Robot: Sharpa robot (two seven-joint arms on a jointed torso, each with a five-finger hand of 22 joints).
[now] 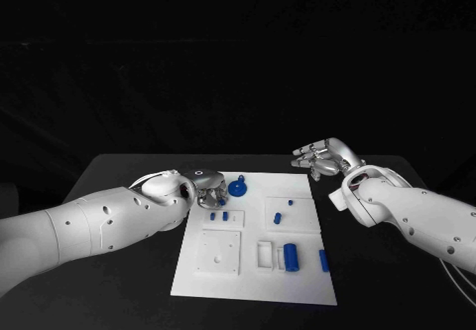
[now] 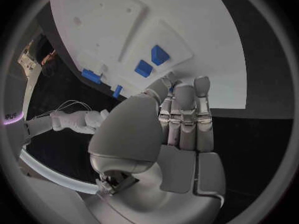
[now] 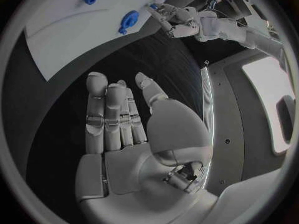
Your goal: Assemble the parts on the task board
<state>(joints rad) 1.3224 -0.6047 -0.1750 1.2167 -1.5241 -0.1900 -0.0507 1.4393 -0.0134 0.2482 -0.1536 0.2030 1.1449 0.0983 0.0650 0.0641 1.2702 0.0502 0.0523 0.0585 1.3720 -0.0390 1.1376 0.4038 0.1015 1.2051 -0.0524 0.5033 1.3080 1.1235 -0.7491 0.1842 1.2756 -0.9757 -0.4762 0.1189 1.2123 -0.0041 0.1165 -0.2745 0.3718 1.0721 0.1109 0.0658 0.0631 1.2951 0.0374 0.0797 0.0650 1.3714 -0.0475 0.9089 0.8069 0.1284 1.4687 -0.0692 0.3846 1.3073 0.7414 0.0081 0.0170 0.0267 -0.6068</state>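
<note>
The white task board (image 1: 253, 285) lies in the middle of the black table. On it are a round blue part (image 1: 238, 186), two small blue parts (image 1: 218, 215) near its left edge, a blue cylinder (image 1: 291, 256) and a blue bar (image 1: 323, 260). My left hand (image 1: 206, 190) hovers at the board's far left corner. It has a small blue part between its fingertips, and its fingers (image 2: 184, 109) reach toward the two small blue parts (image 2: 151, 62). My right hand (image 1: 322, 157) hangs beyond the board's far right corner, over the table, flat and empty (image 3: 134, 134). The round blue part (image 3: 129, 20) lies beside my left hand.
A raised white square plate (image 1: 218, 251) and a white slotted block (image 1: 264, 253) sit on the board's near half. Two more small blue parts (image 1: 283, 212) lie near the board's middle. Bare black table (image 1: 382, 275) flanks the board on both sides.
</note>
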